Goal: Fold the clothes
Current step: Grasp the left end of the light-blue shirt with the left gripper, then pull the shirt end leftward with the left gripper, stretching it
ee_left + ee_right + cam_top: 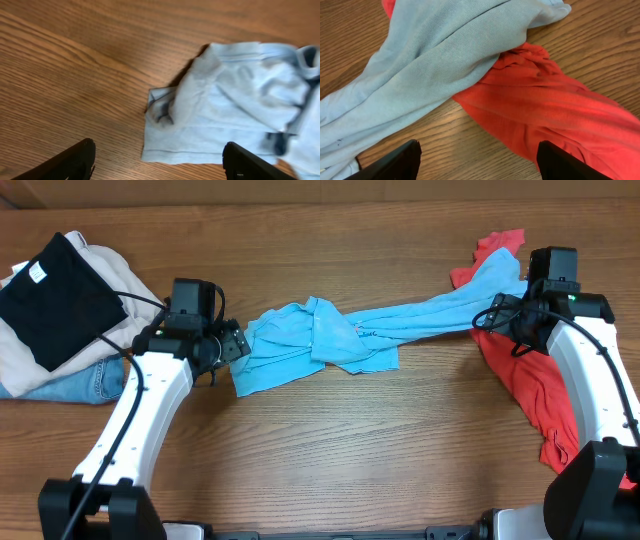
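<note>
One blue shirt (300, 345), right end overlapping red shirt (530, 395)

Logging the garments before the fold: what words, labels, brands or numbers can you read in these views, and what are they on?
No text can be read in any view.
White tag on the black garment: too small to read.
Light blue T-shirt: no lettering showing.
Coral-red T-shirt: no print visible.

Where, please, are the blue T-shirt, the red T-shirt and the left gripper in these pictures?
blue T-shirt (320, 340): overhead view, on its bunched middle.
red T-shirt (535, 395): overhead view, on its broad lower part.
left gripper (236, 343): overhead view, midway between its fingertips.
</note>
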